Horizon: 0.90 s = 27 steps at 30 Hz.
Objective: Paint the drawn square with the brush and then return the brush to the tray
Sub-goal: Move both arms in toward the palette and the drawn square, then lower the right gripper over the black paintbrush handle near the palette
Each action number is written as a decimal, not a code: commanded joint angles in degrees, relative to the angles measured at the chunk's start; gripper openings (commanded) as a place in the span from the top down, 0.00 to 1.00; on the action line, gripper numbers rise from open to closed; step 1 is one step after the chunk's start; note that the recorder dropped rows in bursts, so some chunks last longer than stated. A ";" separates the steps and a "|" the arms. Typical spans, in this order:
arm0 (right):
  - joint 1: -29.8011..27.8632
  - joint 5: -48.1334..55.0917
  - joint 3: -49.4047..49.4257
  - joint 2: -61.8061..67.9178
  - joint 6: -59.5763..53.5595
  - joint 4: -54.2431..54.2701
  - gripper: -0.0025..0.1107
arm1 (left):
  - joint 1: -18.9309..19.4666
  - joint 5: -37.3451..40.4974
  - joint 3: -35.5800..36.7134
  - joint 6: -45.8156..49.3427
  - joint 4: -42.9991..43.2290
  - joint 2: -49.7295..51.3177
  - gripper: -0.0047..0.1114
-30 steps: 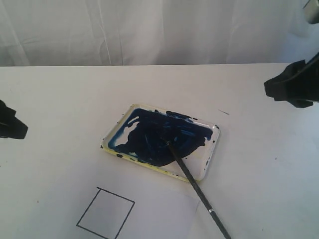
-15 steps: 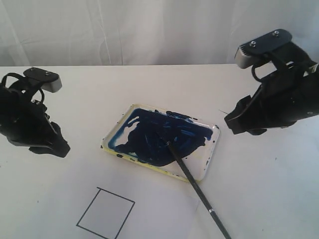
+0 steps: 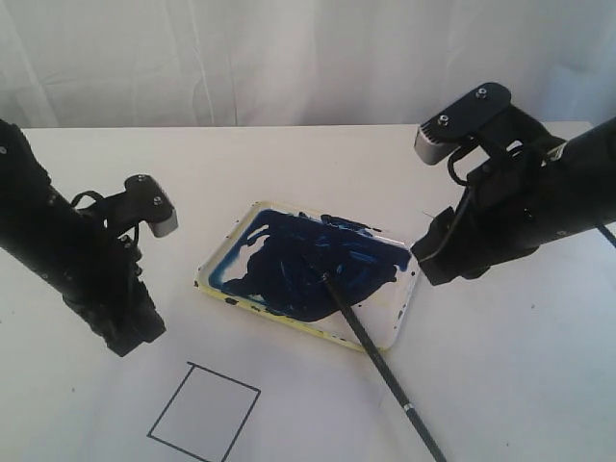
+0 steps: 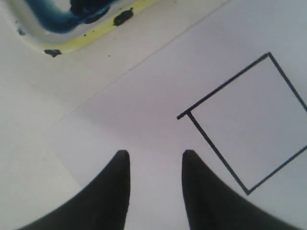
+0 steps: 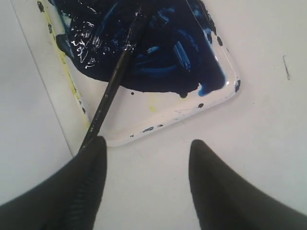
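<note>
White tabletop backed by a pale curtain: the left gripper, fingers spread and empty, hangs low just far-left of the drawn square, whose inside is plain white. The right gripper, fingers also apart and holding nothing, hovers by the right end of the tray. Between the 2 grippers the brush lies with its tip in the tray's blue paint, its handle crossing the near rim toward the near right

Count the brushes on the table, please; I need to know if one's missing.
1. The brush lies with its tip in the blue paint of the tray, handle resting over the rim onto the table. No other shows; nothing seems to hide one.
</note>
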 commanded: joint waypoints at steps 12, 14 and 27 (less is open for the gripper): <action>0.19 -1.45 -0.32 2.59 -1.61 0.08 0.54 | -0.38 -1.72 -0.15 11.72 2.93 5.09 0.60; 0.19 -1.77 -0.32 2.71 -1.70 0.08 0.54 | -0.38 -2.36 -0.15 11.93 2.93 6.33 0.60; 0.19 -1.55 -0.32 2.73 -1.70 0.35 0.54 | -0.38 -1.78 -0.15 11.98 2.76 11.13 0.60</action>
